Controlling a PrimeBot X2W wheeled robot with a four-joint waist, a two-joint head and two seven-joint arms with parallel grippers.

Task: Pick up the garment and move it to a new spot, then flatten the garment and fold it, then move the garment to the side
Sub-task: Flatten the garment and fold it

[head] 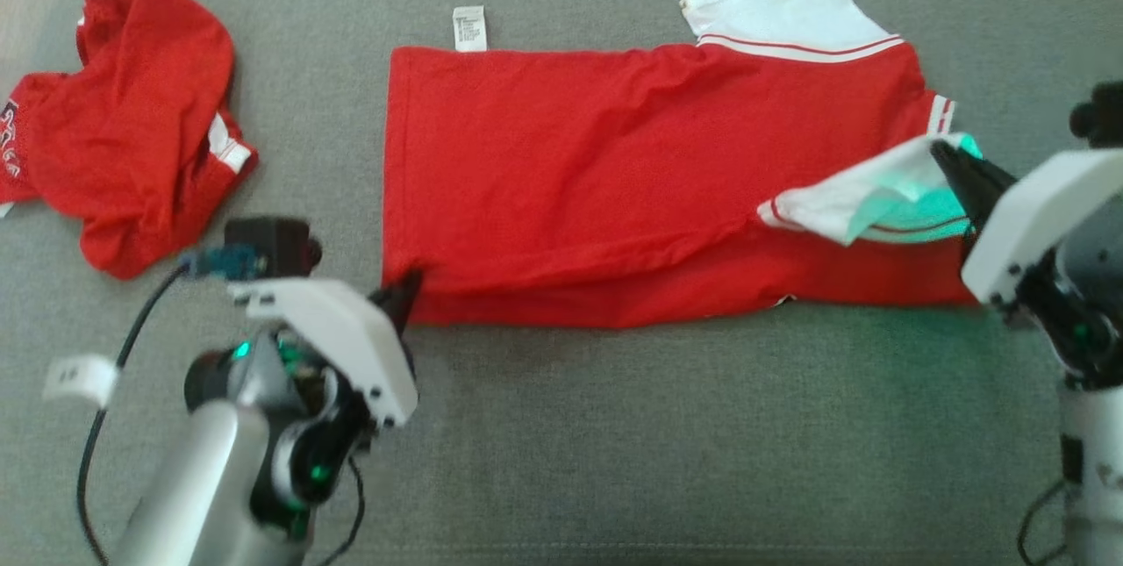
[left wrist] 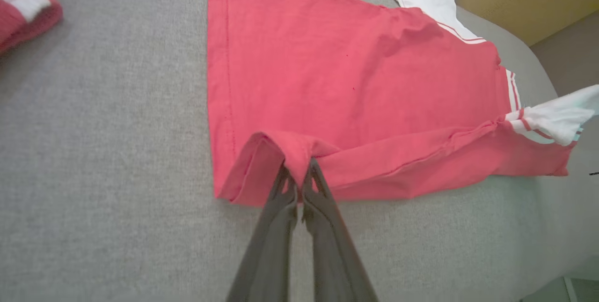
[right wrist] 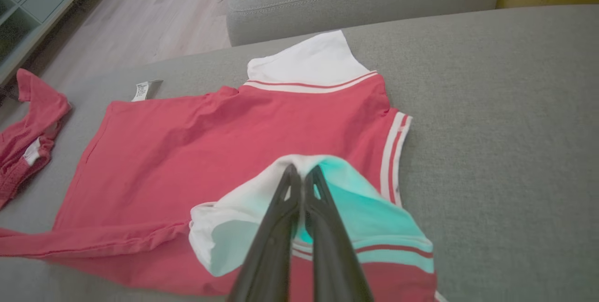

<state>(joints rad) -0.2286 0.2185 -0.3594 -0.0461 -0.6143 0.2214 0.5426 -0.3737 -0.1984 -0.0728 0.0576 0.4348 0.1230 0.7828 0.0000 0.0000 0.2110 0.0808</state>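
Broadly, a grey cushion point(head: 614, 426) lies under the red garment point(head: 614, 154), which is spread flat with its near edge folded over. A second red garment point(head: 132, 127) sits crumpled well to its left, cut off by the head view's edge. At the garment's near-left hem corner the left gripper point(left wrist: 297, 175) pinches a raised fold of red cloth, its tips partly buried. At the garment's right end the right gripper point(right wrist: 302, 173) is clamped on the lifted, green-tinted white sleeve point(head: 842, 197), and the small label point(head: 469, 28) by the far-left corner is too blurred to read.
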